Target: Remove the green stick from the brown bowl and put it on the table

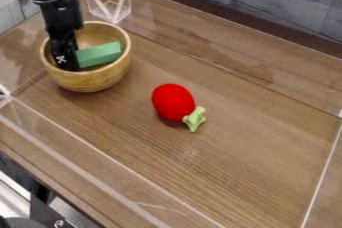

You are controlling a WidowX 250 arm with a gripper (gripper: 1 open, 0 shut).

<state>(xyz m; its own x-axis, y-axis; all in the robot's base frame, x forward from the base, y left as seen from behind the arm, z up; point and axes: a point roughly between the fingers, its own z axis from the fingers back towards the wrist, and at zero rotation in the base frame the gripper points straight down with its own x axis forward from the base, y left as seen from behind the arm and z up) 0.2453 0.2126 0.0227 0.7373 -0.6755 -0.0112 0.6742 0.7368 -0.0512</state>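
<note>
My fingers (pixel 67 64) reach into the smooth, round wooden bowl (pixel 91 84), nearly closed by the oblong green stick (pixel 99 54); whether I grip it, I cannot tell.

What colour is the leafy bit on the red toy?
Pale green, clearest in the camera view.

Green stick (pixel 100 54) inside the brown bowl (pixel 88 82), black pincer (pixel 67 64) beside it.
</note>
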